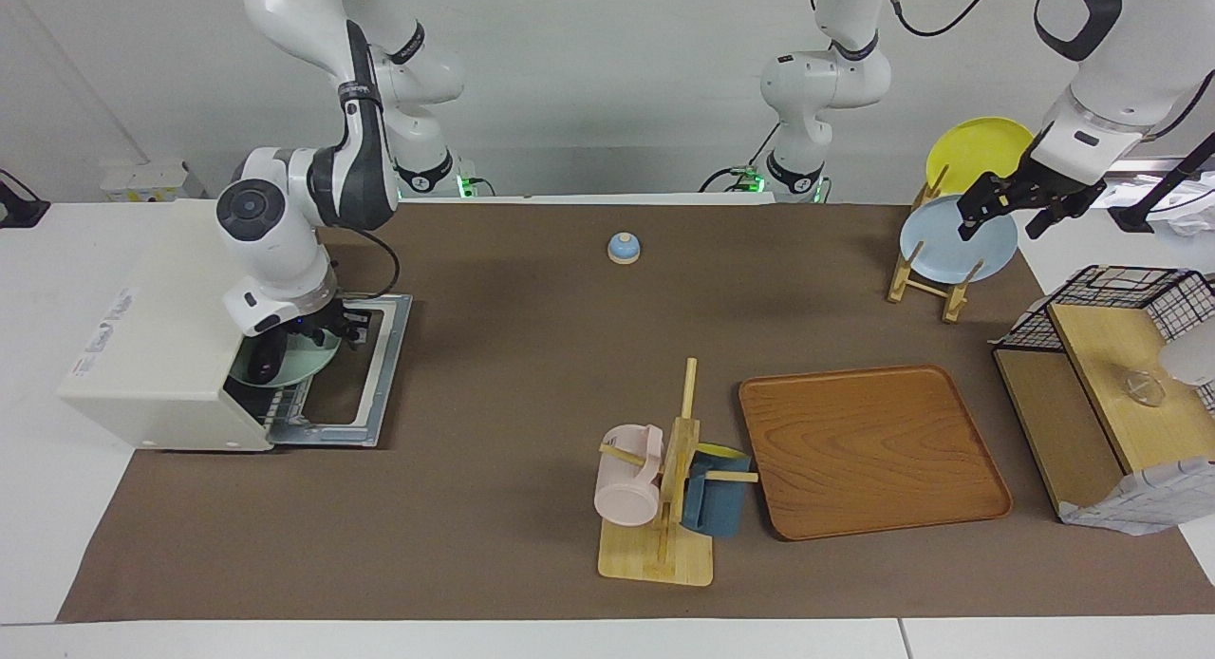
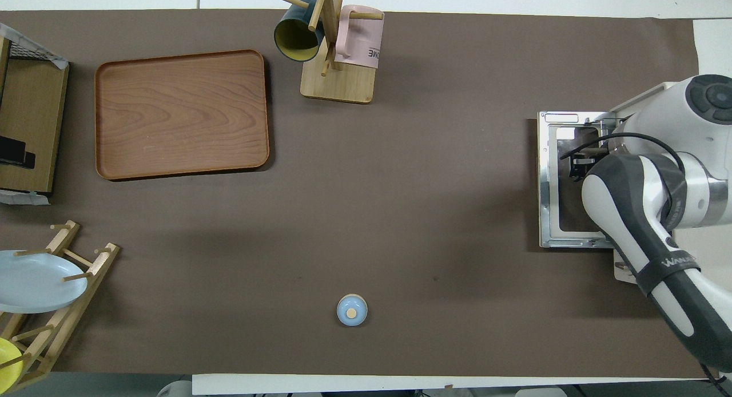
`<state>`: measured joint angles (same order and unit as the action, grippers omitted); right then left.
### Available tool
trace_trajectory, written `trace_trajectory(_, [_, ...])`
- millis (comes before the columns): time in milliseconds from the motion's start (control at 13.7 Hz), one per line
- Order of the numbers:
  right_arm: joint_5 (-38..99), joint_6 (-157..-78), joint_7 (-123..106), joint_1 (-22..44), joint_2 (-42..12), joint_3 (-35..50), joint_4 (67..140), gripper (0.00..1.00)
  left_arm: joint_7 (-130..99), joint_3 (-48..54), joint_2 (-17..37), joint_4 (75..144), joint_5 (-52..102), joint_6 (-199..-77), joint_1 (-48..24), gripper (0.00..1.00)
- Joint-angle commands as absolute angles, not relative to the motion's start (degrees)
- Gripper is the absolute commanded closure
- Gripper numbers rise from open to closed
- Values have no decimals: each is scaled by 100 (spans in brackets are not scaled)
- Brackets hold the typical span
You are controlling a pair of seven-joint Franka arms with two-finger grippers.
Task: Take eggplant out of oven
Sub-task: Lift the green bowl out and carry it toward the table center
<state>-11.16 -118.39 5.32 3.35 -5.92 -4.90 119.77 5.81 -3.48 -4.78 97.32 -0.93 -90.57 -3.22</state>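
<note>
The cream-white oven point(image 1: 157, 355) stands at the right arm's end of the table, its glass door point(image 1: 365, 379) dropped open flat on the mat. A pale green plate point(image 1: 308, 365) sits at the oven's mouth on the wire rack. A dark glossy shape on it is the eggplant point(image 1: 269, 363), partly hidden under the right arm's wrist. My right gripper point(image 1: 332, 334) is low at the oven's mouth, over the plate's rim beside the eggplant. In the overhead view the right arm covers the plate and eggplant, and only the gripper's dark parts point(image 2: 580, 165) show over the door point(image 2: 549, 179). My left gripper point(image 1: 1004, 224) waits open and empty, up beside the plate rack.
A plate rack point(image 1: 925, 279) holds a blue plate point(image 1: 949, 251) and a yellow plate point(image 1: 978, 151). A small blue bell point(image 1: 623, 248) stands mid-table near the robots. A wooden tray point(image 1: 873, 450), a mug tree point(image 1: 664, 507) with two mugs and a wire-basket shelf point(image 1: 1111, 384) are there too.
</note>
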Motion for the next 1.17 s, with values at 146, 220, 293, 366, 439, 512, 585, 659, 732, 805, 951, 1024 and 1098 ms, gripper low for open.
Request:
trace_trajectory(146, [-1555,-11752,377,780,-571,-431,11884,100,624,-316,-527,9721,-114,-8965,-255,0])
trace_trajectory(220, [-1556,-11455,622,1052,-719,-422,11578,100,624,-316,-527,9721,-114,-8965,-255,0])
trace_trajectory(293, [-1547,-11000,1155,1411,-973,-413,11071,100,624,-316,-527,9721,-114,-8965,-255,0])
trace_trajectory(366, [-1486,-10612,1665,1763,-1210,-396,10604,100,624,-316,-527,9721,-114,-8965,-255,0])
trace_trajectory(439, [-1442,-10208,2262,2219,-1517,-378,9991,100,624,-316,-527,9721,-114,-8965,-255,0])
trace_trajectory(512, [-1163,-9873,2929,2650,-2008,-378,9297,100,624,-316,-527,9721,-114,-8965,-255,0])
trace_trajectory(585, [-734,-9748,3397,2889,-2352,-378,8733,100,624,-316,-527,9721,-114,-8965,-255,0])
trace_trajectory(659, [-442,-9704,3793,3135,-2686,-361,8284,100,624,-316,-527,9721,-114,-8965,-255,0])
trace_trajectory(732, [-309,-9721,4223,3581,-3090,-317,7827,100,624,-316,-527,9721,-114,-8965,-255,0])
trace_trajectory(805, [-186,-9825,4863,3821,-3564,-273,7231,100,624,-316,-527,9721,-114,-8965,-255,0])
trace_trajectory(951, [105,-9957,5527,3902,-4207,-53,6428,100,624,-316,-527,9721,-114,-8965,-255,0])
trace_trajectory(1024, [123,-10106,5676,3937,-4323,-1,6329,100,624,-316,-527,9721,-114,-8965,-255,0])
trace_trajectory(1098, [140,-10299,5878,4033,-4342,9,6363,98,624,-316,-527,9721,-114,-8965,-255,0])
